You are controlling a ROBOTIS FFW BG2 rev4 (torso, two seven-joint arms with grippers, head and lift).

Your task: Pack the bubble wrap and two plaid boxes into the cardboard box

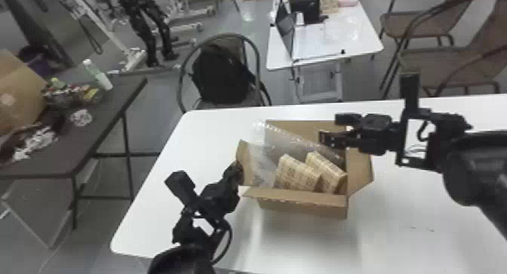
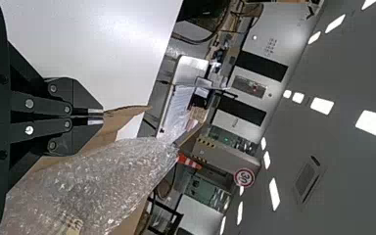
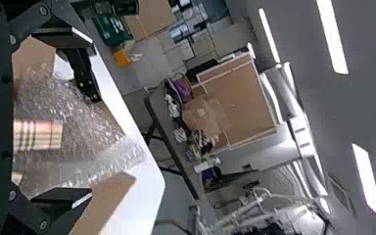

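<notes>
Cardboard flap (image 2: 120,114) is clamped by left gripper (image 2: 96,116), likely for steadiness; bubble wrap (image 2: 103,178) lies near parted right gripper (image 3: 92,120)

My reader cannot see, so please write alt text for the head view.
Open cardboard box on a white table, holding two plaid boxes, with clear bubble wrap sticking up at the left; the robot's left claw grips the left flap, the open right claw is near the far right corner.

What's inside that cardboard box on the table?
Inside the cardboard box are two plaid boxes and some bubble wrap that pokes up over the rim. They hide the bottom, so I can't see what's under them.
</notes>
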